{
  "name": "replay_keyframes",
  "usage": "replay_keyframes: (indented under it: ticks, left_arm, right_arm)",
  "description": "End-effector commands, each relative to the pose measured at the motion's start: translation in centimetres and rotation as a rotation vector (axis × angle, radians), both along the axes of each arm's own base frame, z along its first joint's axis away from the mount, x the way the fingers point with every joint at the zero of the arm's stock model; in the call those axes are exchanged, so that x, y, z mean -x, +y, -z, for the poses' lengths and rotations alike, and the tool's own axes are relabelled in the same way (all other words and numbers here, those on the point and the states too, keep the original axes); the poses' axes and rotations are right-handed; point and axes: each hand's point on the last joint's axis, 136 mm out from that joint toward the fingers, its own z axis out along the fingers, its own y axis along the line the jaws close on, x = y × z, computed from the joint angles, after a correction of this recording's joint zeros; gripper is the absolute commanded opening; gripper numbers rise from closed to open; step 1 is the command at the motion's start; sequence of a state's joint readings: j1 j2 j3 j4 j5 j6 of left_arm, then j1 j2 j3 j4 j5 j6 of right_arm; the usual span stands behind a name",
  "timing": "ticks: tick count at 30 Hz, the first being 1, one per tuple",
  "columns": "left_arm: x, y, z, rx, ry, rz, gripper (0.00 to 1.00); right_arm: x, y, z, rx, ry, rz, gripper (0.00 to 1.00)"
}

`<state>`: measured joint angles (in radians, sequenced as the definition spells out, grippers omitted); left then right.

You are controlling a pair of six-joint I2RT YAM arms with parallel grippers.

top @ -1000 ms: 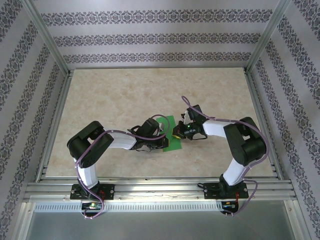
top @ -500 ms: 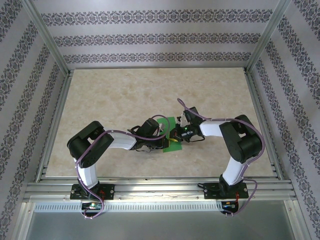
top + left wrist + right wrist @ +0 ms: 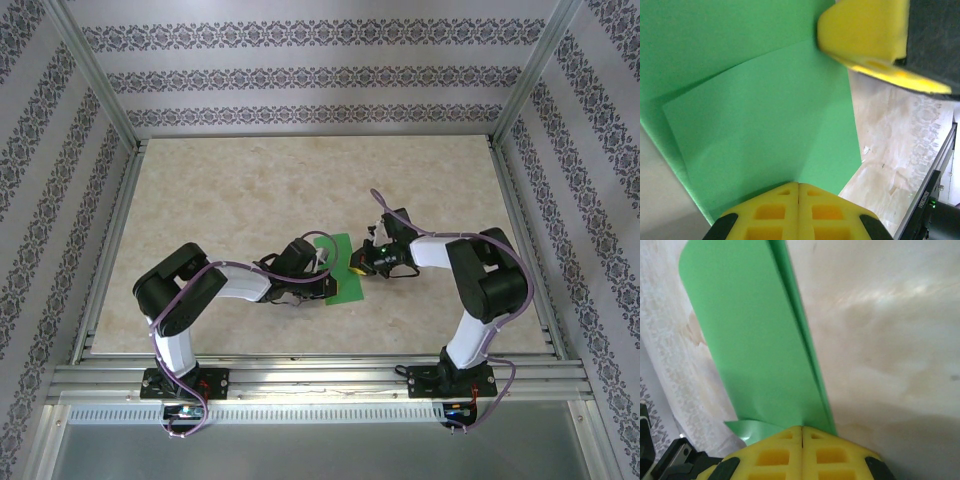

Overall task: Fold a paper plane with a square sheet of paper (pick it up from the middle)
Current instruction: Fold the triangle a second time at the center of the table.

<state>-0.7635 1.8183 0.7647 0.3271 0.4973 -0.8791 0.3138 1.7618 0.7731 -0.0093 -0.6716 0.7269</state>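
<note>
We see the pale marbled tabletop [image 3: 250,190] lying bare on the far side and out to both flanks. The aluminium frame rails [image 3: 300,378] stand well apart from the work. Near the table's middle, the green square sheet of paper [image 3: 343,282] sits between the two wrists. Our left gripper [image 3: 324,272] has its yellow jaws pressed together on one side of the sheet. Our right gripper [image 3: 358,266] is likewise closed, pressing along the opposite side, near the left one. The sheet is plain and folded over itself. From the left wrist we see a slanted flap over another ply. From the right wrist we see a long narrow strip creased along one side.
</note>
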Motion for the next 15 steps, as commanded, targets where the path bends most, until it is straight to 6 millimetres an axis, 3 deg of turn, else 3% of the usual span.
replay_keyframes:
  ticks: [1,7,12,15]
  left_arm:
    - [2.6,3.0,4.0,-0.136,0.123,-0.009,0.0]
    - [2.4,2.5,3.8,-0.117,0.121,-0.007,0.0]
    - [2.4,2.6,3.9,-0.122,0.121,0.0,0.0]
    - [2.4,2.5,3.8,-0.119,0.12,0.001,0.0]
  right_arm:
    - [-1.0,-0.7,-2.0,0.027,-0.077,0.02,0.0]
    - [0.5,1.1,-3.3,-0.023,-0.097,-0.028,0.0]
    - [1.7,2.5,-1.4,-0.021,-0.041,-0.067,0.0]
    - [2.1,1.7,0.8,0.027,-0.003,-0.046,0.0]
